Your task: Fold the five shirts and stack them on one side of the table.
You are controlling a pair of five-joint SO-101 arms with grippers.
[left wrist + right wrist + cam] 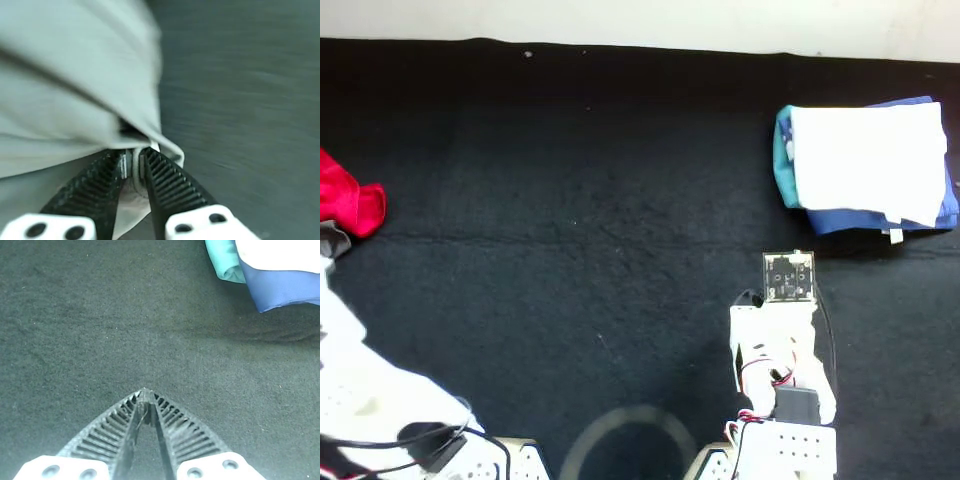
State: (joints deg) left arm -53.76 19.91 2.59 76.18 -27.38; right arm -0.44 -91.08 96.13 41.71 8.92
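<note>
Shirt stack (865, 165) sits at the upper right of the high view: a white shirt (870, 155) on top hides most of a blue shirt (865, 218), and a teal shirt (784, 160) shows as 1 edge strip. A tag (896, 236) hangs off the blue one, its print too small to read. A red shirt (348, 200) is cut off at the left edge. The left gripper (134, 167) is clamped on a pale shirt (65, 75). The right gripper (145, 400) has its jaws together, empty, over the black table (570, 200).

Looking down from high over the black cloth table (570, 150); riding close at each wrist; sharing, high with right wrist, the folded white-blue-teal shirt stack (865, 160) (282, 287).
</note>
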